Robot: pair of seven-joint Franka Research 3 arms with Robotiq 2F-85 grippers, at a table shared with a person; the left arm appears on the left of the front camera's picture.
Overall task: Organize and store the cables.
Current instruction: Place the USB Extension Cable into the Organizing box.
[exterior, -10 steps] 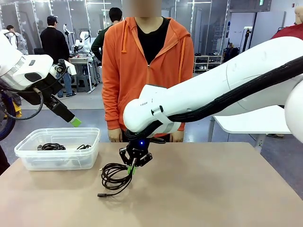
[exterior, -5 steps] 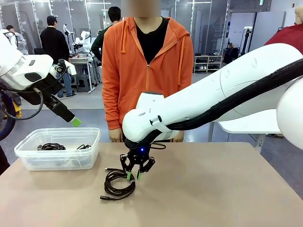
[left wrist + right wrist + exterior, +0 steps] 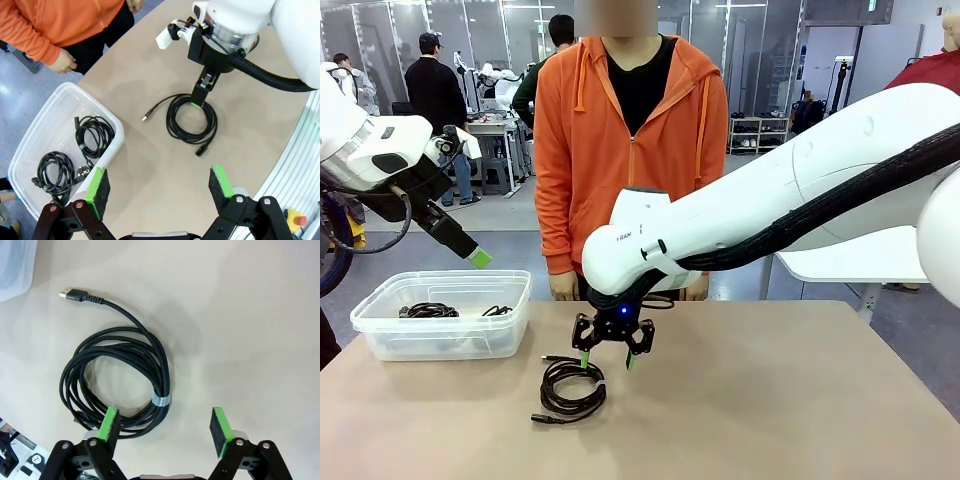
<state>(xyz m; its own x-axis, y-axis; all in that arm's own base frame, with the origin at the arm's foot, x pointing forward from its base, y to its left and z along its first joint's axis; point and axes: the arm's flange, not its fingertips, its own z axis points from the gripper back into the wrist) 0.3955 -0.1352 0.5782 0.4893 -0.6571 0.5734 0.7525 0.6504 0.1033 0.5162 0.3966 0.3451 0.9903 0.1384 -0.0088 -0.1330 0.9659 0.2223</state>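
Observation:
A black coiled cable (image 3: 572, 388) lies loose on the tan table, bound by a small silver band, one plug end pointing toward the bin. My right gripper (image 3: 607, 359) hovers just above the coil's right side, open, with nothing between its pads. In the right wrist view the cable (image 3: 117, 380) sits ahead of the left pad, which overlaps the coil's edge, and the right gripper (image 3: 165, 427) stands wide. My left gripper (image 3: 159, 185) is open and empty, high over the table between the bin and the cable (image 3: 191, 120). Two more coiled cables (image 3: 92, 135) lie in the bin.
The clear plastic bin (image 3: 440, 335) stands at the table's left side, its rim (image 3: 112, 125) close to the loose cable. A person in an orange hoodie (image 3: 630, 150) stands at the far edge, hands down. Open tabletop stretches to the right.
My right gripper has opened and let go of the cable, which now rests flat on the table a little left of the gripper. The left arm has not moved.

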